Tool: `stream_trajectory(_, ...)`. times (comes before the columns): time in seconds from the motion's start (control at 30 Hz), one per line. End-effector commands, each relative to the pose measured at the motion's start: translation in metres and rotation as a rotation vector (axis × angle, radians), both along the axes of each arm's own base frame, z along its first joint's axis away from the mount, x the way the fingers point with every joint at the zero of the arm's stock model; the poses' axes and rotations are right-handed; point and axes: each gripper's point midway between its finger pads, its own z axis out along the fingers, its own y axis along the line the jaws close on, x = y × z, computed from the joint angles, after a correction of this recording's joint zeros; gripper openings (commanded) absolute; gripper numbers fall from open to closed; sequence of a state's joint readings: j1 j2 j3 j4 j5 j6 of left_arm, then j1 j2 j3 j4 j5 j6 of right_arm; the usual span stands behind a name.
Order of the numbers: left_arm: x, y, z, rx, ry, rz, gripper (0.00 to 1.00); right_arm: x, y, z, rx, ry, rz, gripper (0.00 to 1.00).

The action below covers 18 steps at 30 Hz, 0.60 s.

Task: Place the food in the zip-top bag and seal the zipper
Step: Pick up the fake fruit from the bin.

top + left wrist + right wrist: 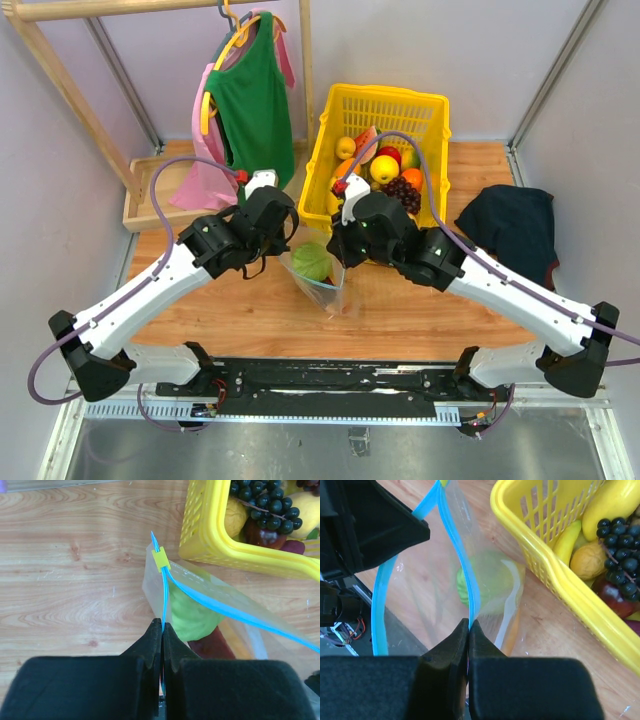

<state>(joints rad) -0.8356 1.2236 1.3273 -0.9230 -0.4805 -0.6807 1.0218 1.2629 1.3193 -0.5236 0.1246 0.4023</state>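
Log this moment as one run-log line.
left gripper: shut on zipper | right gripper: shut on zipper | green cabbage: inside zip-top bag | zipper: open

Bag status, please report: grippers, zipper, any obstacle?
Both shut on zipper: left gripper, right gripper. Bag mouth open, cabbage inside. Basket beside, not blocking.

Clear zip-top bag [330, 295], frame ctr: thin transparent plastic film, glossy, crinkled. Light-blue zipper strip [220, 607] along its mouth: smooth opaque plastic, semi-gloss. Small yellow slider clip [161, 559]: matt plastic. Green round cabbage [192, 617] inside bag: smooth, dull finish. Yellow lattice basket [390, 108], upper ctr: moulded plastic, glossy. Dark purple grapes [265, 505], upper right: shiny skins. Table [250, 310]: wood grain, smooth, satin. Left gripper [162, 626] and right gripper [469, 624]: black, matt, finely textured. Green sleeveless top [250, 100], upper left: matt cloth. Base plate [300, 445], bottom: dull grey metal.
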Motion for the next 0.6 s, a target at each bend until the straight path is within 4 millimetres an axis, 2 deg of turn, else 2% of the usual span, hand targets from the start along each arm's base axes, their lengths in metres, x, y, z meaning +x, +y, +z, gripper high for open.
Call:
stream_trajectory(0.0, 0.001, 0.014, 0.003, 0.038, -0.026, 0.039, 0.0, 0.005, 0.001, 0.013, -0.046, -0.053, 0.003, 0.01)
stream_trajectory(0.17, 0.001, 0.02, 0.007, 0.042, -0.046, 0.04, 0.0, 0.026, -0.02, 0.0, -0.124, -0.093, -0.096, 0.01)
stream_trajectory(0.47, 0.015, 0.028, 0.029, 0.058, -0.13, 0.039, 0.0, 0.047, -0.013, -0.026, -0.164, -0.091, -0.091, 0.01)
stream_trajectory(0.57, 0.02, 0.027, 0.028, 0.078, -0.155, 0.017, 0.0, 0.052, -0.014, -0.032, -0.17, -0.08, -0.097, 0.01)
